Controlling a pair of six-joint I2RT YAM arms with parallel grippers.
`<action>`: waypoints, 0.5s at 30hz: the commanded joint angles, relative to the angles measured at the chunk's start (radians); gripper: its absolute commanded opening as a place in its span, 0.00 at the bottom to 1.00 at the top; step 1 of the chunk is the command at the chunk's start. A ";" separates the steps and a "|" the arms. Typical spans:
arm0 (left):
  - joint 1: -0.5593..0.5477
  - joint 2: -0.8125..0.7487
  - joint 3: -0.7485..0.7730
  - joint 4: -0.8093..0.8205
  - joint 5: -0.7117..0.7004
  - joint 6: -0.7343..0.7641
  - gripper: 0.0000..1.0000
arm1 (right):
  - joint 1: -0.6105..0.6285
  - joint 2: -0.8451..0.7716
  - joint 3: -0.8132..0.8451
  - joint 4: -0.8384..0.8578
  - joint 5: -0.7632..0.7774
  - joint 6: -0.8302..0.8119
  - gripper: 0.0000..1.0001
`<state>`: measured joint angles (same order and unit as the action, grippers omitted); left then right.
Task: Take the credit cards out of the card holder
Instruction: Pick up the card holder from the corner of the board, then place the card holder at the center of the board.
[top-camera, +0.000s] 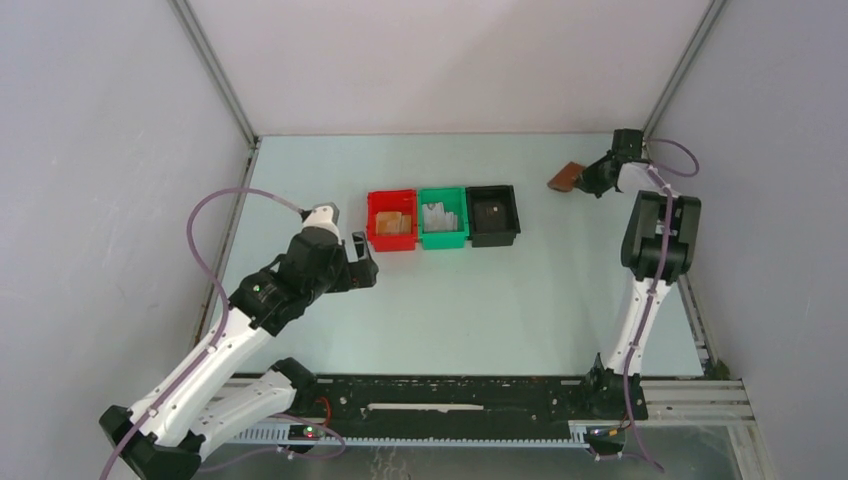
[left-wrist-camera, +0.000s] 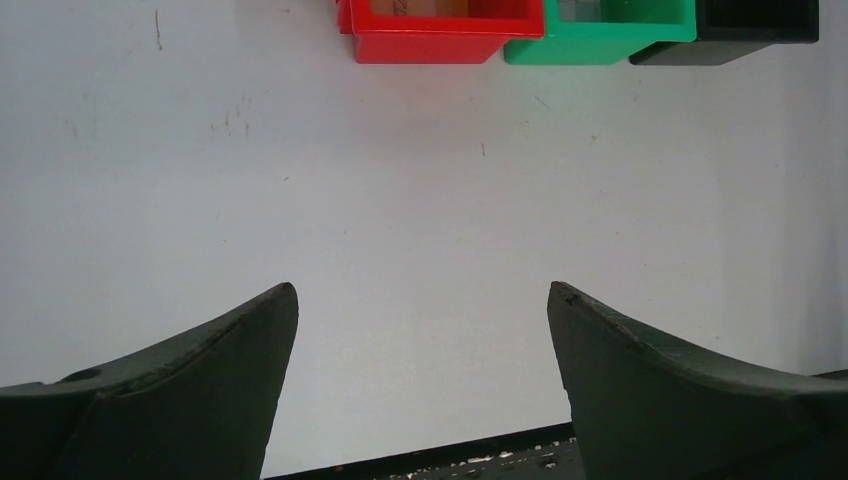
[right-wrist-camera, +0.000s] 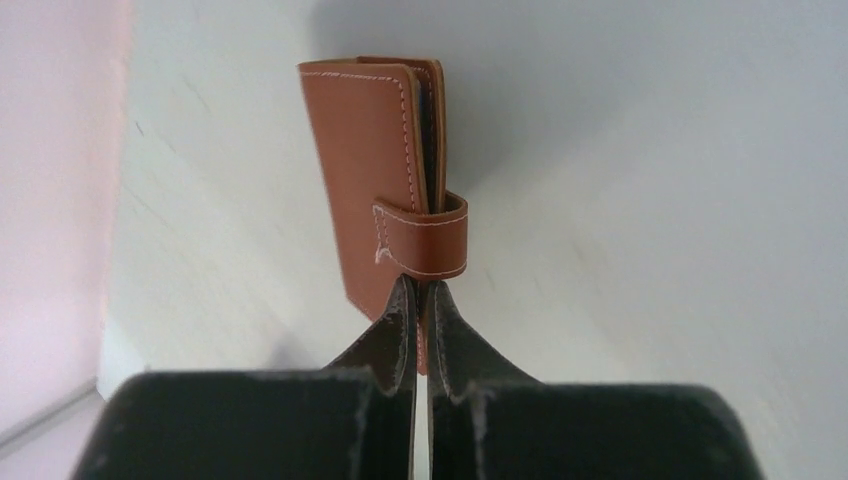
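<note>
Left arm: nearest, left of and nearer than the green bin (top-camera: 443, 217). Left fingers (left-wrist-camera: 240, 350) spread wide apart and released, nothing between them. They hang over bare worktop (top-camera: 480, 300) and point toward the bin row.

Bin row: red bin (top-camera: 391, 221) touches the green bin's left side and black bin (top-camera: 494, 214) touches its right. Red bin holds tan pieces, green bin holds pale pieces. Black bin contents are too dark to tell.

Right arm: reaches to the far right, well beyond the green bin and past the black bin. Right fingers (right-wrist-camera: 420, 300) clenched on the holder (right-wrist-camera: 370, 180), pinching its lower edge just under the side tab (right-wrist-camera: 425, 240).

Holder: folded shut, brown outer face to the wrist camera, tab wrapped round the open edge. A dark sliver (right-wrist-camera: 437, 100) shows between the panels, but I cannot tell whether it is a card.
</note>
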<state>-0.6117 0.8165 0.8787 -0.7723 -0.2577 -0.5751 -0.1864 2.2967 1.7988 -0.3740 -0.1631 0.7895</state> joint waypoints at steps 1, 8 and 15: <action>-0.007 0.012 0.020 0.051 0.022 0.030 1.00 | 0.004 -0.316 -0.311 0.061 0.029 -0.051 0.00; -0.010 0.065 0.051 0.117 0.103 0.052 1.00 | 0.012 -0.809 -0.839 0.091 0.011 -0.064 0.00; -0.014 0.188 0.109 0.103 0.198 0.042 1.00 | 0.152 -1.302 -1.158 -0.083 0.010 -0.085 0.00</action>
<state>-0.6178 0.9337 0.8886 -0.6788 -0.1322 -0.5457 -0.1307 1.1965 0.7448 -0.3717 -0.1566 0.7330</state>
